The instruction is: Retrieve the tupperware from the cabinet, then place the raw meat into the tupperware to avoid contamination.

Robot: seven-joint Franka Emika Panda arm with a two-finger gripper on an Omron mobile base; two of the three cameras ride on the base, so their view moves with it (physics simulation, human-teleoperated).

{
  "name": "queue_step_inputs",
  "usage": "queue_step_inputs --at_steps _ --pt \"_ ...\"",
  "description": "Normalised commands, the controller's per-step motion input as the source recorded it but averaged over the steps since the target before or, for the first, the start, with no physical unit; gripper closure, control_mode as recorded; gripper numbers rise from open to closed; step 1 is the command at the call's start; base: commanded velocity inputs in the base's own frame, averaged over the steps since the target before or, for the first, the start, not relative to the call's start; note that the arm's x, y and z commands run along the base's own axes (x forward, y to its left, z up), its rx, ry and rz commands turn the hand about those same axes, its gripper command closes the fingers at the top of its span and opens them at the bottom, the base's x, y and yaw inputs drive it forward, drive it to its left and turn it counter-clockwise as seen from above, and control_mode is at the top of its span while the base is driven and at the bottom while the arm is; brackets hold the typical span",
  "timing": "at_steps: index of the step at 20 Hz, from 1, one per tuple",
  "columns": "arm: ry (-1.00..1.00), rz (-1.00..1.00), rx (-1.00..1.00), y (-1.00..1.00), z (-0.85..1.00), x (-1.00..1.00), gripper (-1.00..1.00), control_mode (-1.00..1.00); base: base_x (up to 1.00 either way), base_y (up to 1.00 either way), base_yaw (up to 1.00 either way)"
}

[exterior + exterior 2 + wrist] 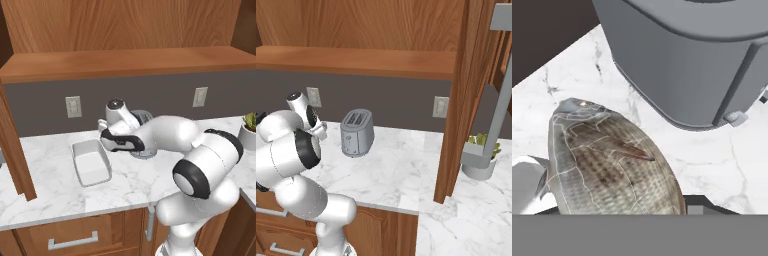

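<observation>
The raw meat (607, 160), a greyish-tan scaly fish, fills the lower left of the hand view and lies between my gripper's (619, 207) dark fingertips (694, 204), which close against its sides over the marble counter. In the left base view the gripper (103, 125) is low at the back of the counter, beside the toaster. The tupperware (91, 162), a whitish translucent tub, stands on the counter just left of the arm with nothing in it. The cabinet (125, 25) hangs above, with its door (463, 100) swung open.
The silver toaster (357, 132) stands right behind the gripper, close to the fish (687, 60). A potted plant (480, 159) sits at the counter's right end. The open door's grey bar handle (500, 105) juts out on the right. Another door edge (12, 150) stands at the left.
</observation>
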Motion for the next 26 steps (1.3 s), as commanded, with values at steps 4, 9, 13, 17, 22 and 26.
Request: queue_step_inputs --at_steps 4,9,13,17,22,26 --pt "-0.09 0.0 0.0 0.47 0.39 -0.09 1.0 -1.0 0.0 0.0 0.0" --pt "-0.02 0.0 0.0 0.63 0.15 -0.16 1.0 -1.0 0.0 0.0 0.0" --pt "0.02 0.05 0.0 0.59 0.12 -0.2 1.0 -1.0 0.0 0.0 0.0" --pt "0.05 0.04 0.0 0.32 0.03 -0.06 1.0 -1.0 0.0 0.0 0.0" --pt "0.11 0.0 0.0 0.01 -0.13 -0.02 1.0 -1.0 0.0 0.0 0.0" --pt "0.07 0.0 0.0 0.07 -0.34 -0.01 1.0 -1.0 0.0 0.0 0.0"
